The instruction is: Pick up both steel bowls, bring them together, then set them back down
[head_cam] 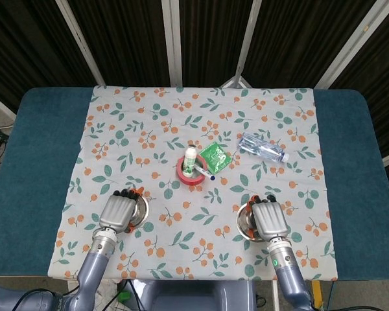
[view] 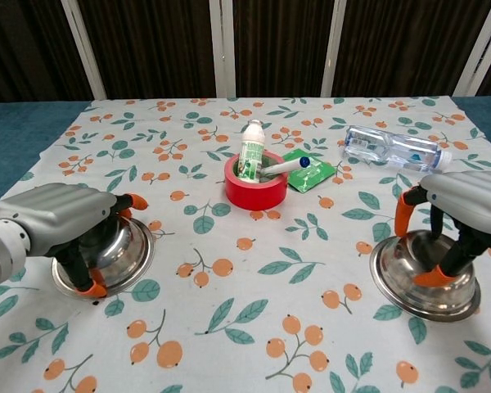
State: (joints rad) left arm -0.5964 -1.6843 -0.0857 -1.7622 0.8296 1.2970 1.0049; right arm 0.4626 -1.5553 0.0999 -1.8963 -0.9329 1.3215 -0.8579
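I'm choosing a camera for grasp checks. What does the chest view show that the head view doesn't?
Only the chest view shows the orange-tipped fingers of the right hand and those of the left hand curled down at the bowls' rims.

Only the head view shows both forearms.

Both show the left bowl, the right bowl, the red tape roll, the green packet and the water bottle.
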